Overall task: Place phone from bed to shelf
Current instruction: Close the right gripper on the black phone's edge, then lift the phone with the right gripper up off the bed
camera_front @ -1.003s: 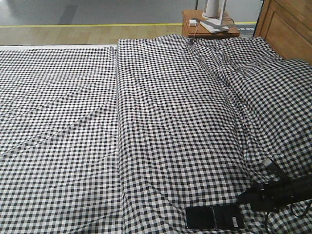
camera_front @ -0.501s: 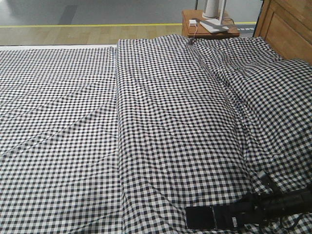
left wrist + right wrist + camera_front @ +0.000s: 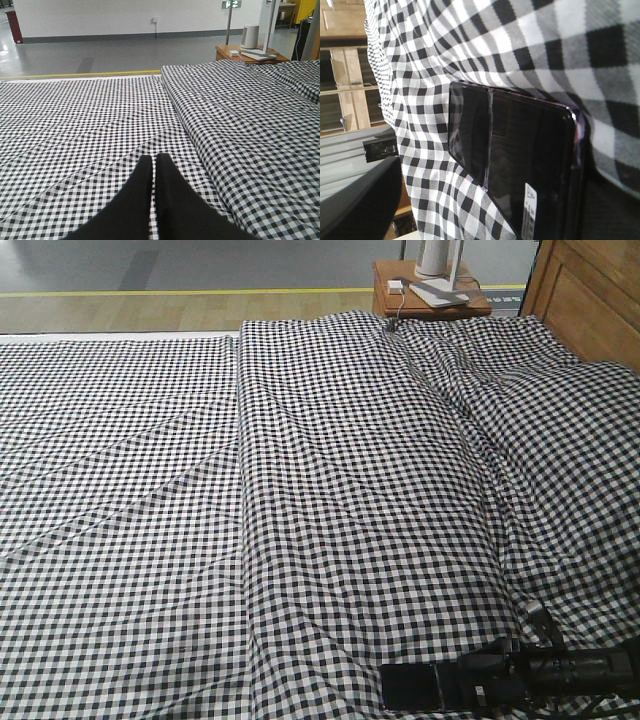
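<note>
The phone [image 3: 425, 687] is a glossy black slab lying flat on the gingham bed [image 3: 330, 490], close to its near edge. In the right wrist view the phone [image 3: 520, 160] shows its middle crease, a pinkish rim and a white sticker. My right gripper [image 3: 480, 680] reaches in from the right, low over the phone's right end. Its fingers stand open on either side of the phone [image 3: 492, 200]: one dark finger [image 3: 360, 200] sits apart from it, the other lies along its rim. My left gripper [image 3: 154, 159] hovers shut over the bed. Pale wooden boards [image 3: 347, 85], seemingly the shelf, show far off.
A brown wooden headboard [image 3: 590, 300] stands at the far right. A small brown bedside table [image 3: 430, 295] with white items is behind the bed. A raised fold of fabric [image 3: 245, 490] runs down the bed. Grey floor with a yellow line [image 3: 180, 292] lies beyond.
My right gripper has moved left and lower, from beside the phone's right end to around it. The phone has not moved.
</note>
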Motion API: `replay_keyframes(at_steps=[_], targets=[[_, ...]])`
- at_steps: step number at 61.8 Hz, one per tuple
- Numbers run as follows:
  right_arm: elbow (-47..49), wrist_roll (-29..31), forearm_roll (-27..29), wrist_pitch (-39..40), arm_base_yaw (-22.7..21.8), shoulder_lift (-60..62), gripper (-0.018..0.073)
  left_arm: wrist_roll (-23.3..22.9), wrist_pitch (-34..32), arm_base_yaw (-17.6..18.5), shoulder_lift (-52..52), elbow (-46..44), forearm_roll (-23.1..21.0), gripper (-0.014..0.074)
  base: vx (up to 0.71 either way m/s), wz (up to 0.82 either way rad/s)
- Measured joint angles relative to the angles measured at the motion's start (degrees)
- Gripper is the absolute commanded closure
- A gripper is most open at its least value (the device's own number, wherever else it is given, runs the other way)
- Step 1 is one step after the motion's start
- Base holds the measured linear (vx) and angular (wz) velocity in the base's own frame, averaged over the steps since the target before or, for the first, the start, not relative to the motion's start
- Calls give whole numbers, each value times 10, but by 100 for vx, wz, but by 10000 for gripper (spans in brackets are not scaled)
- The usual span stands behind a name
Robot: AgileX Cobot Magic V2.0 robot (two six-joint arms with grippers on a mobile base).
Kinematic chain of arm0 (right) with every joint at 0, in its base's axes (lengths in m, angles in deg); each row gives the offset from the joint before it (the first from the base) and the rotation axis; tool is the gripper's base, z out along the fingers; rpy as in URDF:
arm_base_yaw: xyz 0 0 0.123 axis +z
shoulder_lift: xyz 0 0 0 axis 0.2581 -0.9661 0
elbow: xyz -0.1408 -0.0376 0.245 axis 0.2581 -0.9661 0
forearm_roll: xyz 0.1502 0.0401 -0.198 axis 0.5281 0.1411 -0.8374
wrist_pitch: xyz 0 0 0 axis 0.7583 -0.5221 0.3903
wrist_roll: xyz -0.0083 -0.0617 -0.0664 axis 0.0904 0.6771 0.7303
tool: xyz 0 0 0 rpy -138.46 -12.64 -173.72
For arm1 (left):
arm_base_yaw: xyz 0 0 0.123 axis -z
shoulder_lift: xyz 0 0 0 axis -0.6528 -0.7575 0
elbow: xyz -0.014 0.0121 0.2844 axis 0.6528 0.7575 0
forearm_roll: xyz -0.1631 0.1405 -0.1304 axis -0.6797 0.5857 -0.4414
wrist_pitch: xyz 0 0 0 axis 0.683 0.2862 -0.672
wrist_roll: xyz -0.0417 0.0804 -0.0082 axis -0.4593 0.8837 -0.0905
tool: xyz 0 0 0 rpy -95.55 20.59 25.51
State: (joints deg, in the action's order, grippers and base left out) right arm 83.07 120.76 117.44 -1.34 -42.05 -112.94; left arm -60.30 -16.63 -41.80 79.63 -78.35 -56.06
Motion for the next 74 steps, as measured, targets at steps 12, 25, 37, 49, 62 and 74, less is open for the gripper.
replay_keyframes(at_steps=[12,25,37,49,62,74], targets=[[1,1,3,-1,0,-3,77,0,0,0,0,0,0,596,0,0],[1,12,0,2,0,-3,363,0,0,0,0,0,0,596,0,0],[1,24,-1,3,0,-3,573,0,0,0,0,0,0,596,0,0],[1,31,-4,2,0,2,568,0,0,0,0,0,0,596,0,0],[1,39,-13,-4,0,42,565,0,0,0,0,0,0,596,0,0],[0,31,-19,-6,0,88,565,0,0,0,0,0,0,596,0,0]])
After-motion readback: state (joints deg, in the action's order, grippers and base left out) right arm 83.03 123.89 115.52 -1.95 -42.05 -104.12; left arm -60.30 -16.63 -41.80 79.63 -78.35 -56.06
